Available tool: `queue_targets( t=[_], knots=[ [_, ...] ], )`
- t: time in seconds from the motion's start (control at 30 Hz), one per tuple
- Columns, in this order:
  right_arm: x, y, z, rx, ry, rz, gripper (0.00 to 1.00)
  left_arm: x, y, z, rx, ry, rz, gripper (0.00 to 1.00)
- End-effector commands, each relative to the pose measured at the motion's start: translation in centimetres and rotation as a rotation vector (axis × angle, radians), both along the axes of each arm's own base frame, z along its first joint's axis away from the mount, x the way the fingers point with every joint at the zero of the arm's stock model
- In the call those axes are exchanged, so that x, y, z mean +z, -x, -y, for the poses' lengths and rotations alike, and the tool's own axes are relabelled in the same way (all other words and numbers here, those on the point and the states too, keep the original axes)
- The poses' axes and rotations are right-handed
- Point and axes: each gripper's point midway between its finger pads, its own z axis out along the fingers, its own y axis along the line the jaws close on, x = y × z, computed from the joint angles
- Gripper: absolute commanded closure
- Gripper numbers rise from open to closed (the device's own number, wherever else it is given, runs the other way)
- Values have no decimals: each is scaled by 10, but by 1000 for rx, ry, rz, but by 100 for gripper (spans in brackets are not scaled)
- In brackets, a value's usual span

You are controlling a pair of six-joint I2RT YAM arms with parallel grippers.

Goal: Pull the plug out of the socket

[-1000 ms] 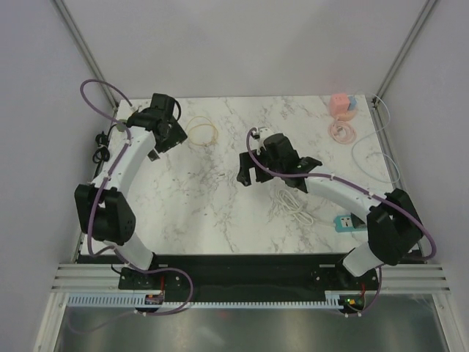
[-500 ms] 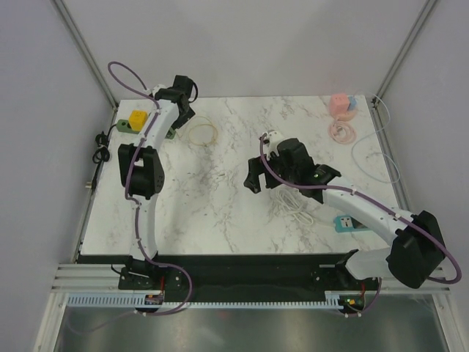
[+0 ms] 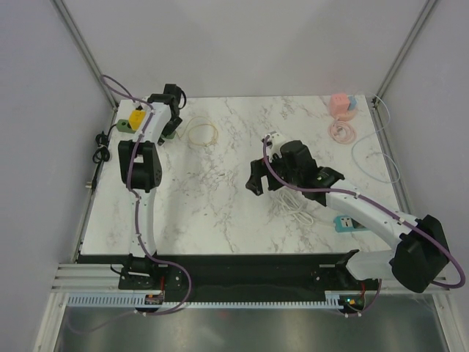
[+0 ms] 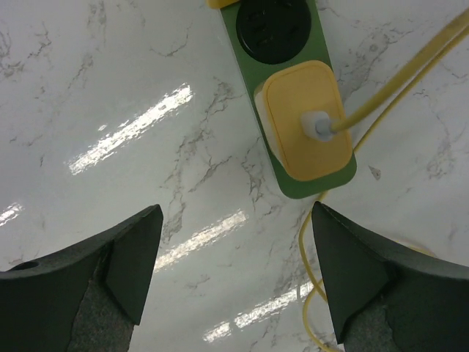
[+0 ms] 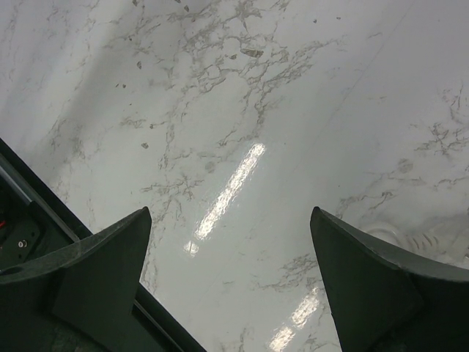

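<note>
A green socket strip (image 4: pixel 292 88) lies on the marble, and a yellow plug (image 4: pixel 304 121) sits in its near end with a yellow cable (image 4: pixel 388 95) running off to the right. My left gripper (image 4: pixel 236 209) hovers open just short of the plug, with nothing between its fingers. From above, the left gripper (image 3: pixel 170 121) covers that end of the green strip (image 3: pixel 123 126), which shows at the table's far left with a yellow block (image 3: pixel 136 117) on it. My right gripper (image 3: pixel 255 183) (image 5: pixel 230 211) hangs open over bare marble mid-table.
The yellow cable's coil (image 3: pixel 201 132) lies right of the strip. A white cable bundle (image 3: pixel 293 204) and a teal socket strip (image 3: pixel 348 222) lie near the right arm. A pink and blue block (image 3: pixel 341 105) and a pink coil (image 3: pixel 341 132) sit at the far right corner.
My left arm has stretched out and lowered its gripper toward the green strip. The right gripper has drifted a little to the right.
</note>
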Motion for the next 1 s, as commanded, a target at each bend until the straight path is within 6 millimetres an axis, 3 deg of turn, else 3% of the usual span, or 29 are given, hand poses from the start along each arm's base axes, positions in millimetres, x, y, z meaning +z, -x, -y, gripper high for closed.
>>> queue_targets(
  t=[0.0, 0.43, 0.83, 0.97],
  knots=[
    [9, 2, 1, 12, -28, 25, 2, -3, -22, 6, 29, 28, 75, 11],
    [15, 1, 4, 12, -43, 44, 2, -3, -45, 8, 8, 15, 152, 9],
    [21, -4, 10, -13, -56, 67, 2, -32, -51, 8, 56, 45, 151, 10],
    [22, -3, 10, -11, -62, 64, 2, -34, -50, 6, 66, 44, 149, 14]
  ],
)
